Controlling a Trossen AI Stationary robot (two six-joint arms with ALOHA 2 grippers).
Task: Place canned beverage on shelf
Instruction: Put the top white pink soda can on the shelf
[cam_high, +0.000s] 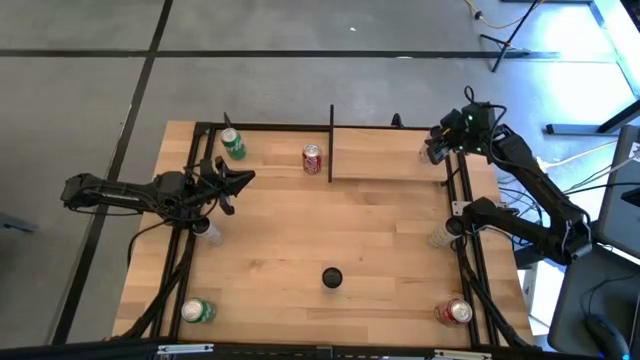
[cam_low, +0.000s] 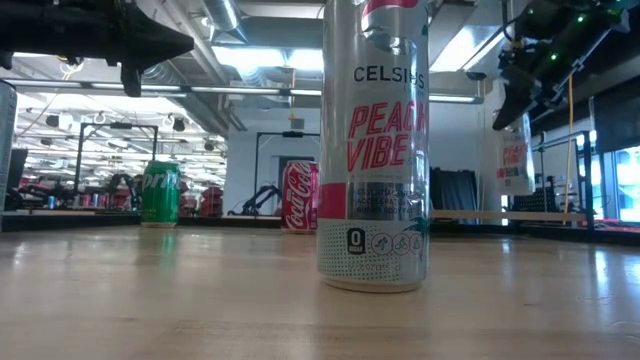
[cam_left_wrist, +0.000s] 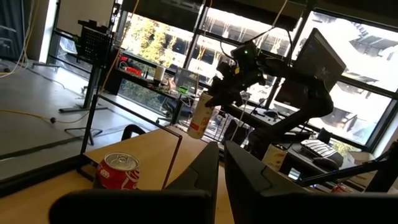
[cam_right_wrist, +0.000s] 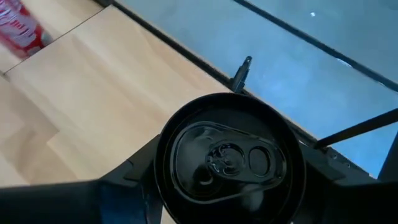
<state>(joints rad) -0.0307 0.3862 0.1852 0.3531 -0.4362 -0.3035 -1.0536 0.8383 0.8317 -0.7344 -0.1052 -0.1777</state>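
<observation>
The shelf (cam_high: 390, 155) is a small light-wood board in black bars at the table's far right. My right gripper (cam_high: 437, 148) is shut on a white can (cam_low: 513, 150) above the shelf's right end; the can's black top (cam_right_wrist: 227, 158) fills the right wrist view. My left gripper (cam_high: 245, 178) is shut and empty, above the table at the far left, near a green can (cam_high: 232, 143). A red can (cam_high: 312, 159) stands on the table just left of the shelf. My right gripper pinches the white can's upper wall, just below its rim (cam_right_wrist: 163, 163), between its two fingers (cam_right_wrist: 134, 180). The fingers come from the right and slant down. The can hangs upright below the gripper, its bottom (cam_low: 512, 190) clear of the shelf board (cam_low: 500, 215).
A tall white-and-pink can with a black top (cam_high: 331, 277) stands mid-table near the front. A green can (cam_high: 198, 311) stands at the near left corner, a red can (cam_high: 456, 312) at the near right. A black post (cam_high: 331, 140) rises at the shelf's left end.
</observation>
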